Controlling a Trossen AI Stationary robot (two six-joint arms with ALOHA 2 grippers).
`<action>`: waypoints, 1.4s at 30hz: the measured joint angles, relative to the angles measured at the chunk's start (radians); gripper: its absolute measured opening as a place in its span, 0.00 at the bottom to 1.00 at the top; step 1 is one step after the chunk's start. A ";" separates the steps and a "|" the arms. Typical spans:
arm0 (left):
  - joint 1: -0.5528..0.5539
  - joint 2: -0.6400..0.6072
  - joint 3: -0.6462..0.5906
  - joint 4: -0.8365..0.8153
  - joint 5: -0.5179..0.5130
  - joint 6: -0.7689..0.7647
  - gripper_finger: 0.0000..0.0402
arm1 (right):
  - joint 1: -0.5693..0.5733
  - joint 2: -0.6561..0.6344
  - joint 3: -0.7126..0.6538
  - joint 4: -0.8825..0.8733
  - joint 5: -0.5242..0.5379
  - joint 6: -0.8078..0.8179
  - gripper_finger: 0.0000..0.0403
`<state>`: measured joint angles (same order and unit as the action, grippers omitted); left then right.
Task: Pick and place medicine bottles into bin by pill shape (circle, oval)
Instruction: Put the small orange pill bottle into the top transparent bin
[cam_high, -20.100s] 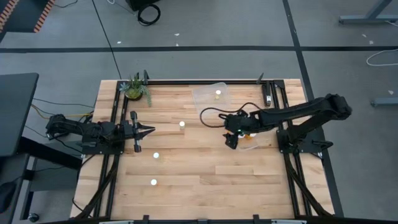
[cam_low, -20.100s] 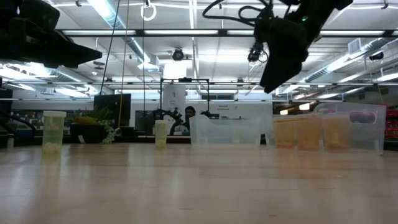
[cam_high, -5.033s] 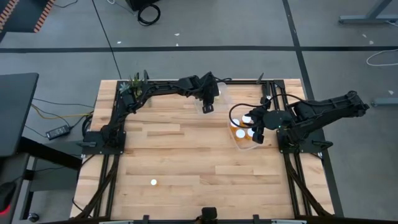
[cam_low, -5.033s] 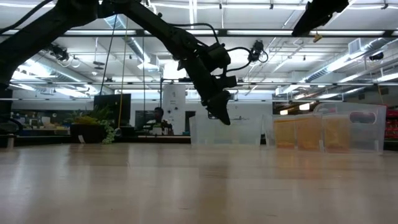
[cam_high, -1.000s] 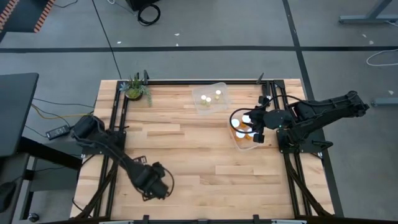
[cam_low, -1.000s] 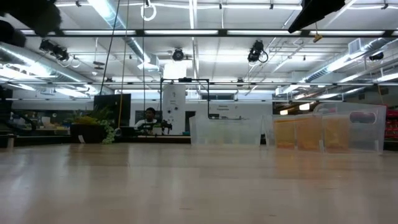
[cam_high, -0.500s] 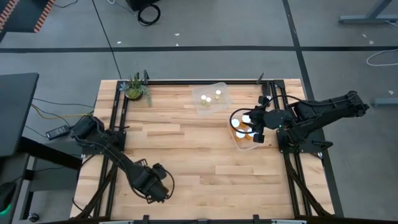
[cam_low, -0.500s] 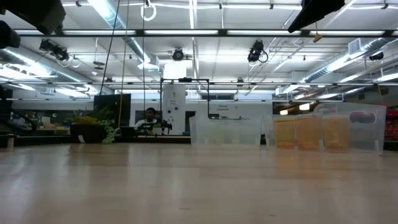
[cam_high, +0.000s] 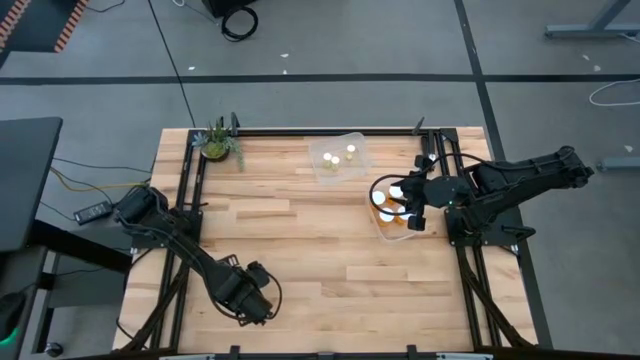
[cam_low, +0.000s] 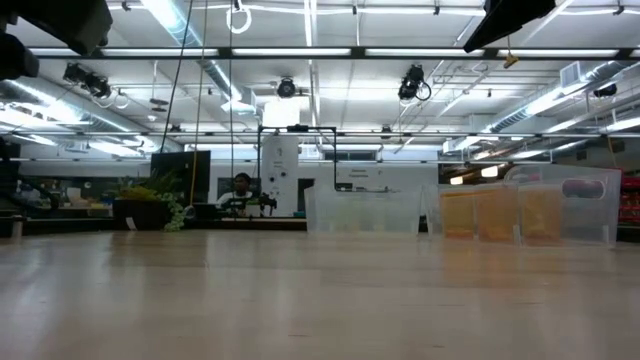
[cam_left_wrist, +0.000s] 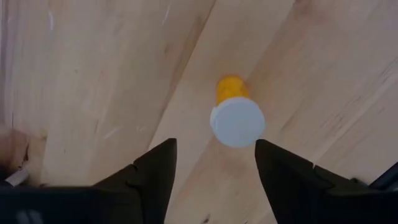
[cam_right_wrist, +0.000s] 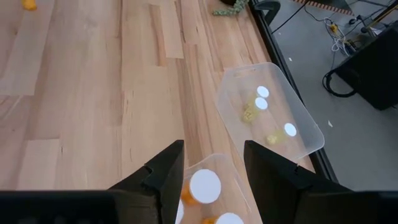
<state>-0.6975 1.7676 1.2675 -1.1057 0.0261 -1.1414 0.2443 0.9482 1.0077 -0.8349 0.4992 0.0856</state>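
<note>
Standing upright on the tabletop (cam_left_wrist: 93, 93), the light, rigid medicine bottle (cam_left_wrist: 236, 118) sat beyond the left gripper (cam_left_wrist: 214, 165), jaws wide, best gripped below its cap.

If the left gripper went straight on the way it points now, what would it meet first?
Most likely the white-capped medicine bottle standing on the table: the open left gripper points down at it, the bottle sitting just ahead of the gap between its fingers.
</note>
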 joint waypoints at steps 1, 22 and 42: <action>0.000 0.000 0.000 -0.001 0.000 -0.005 0.58 | 0.000 0.000 0.000 0.000 0.000 0.000 0.43; 0.018 0.064 -0.021 0.036 0.039 0.011 0.61 | 0.000 0.000 0.000 0.007 -0.003 0.000 0.43; 0.124 0.065 -0.011 0.093 0.040 0.219 0.30 | 0.000 0.000 0.000 0.024 -0.003 -0.004 0.43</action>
<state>-0.5734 1.8328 1.2561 -1.0123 0.0656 -0.9228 0.2446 0.9485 1.0077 -0.8104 0.4961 0.0813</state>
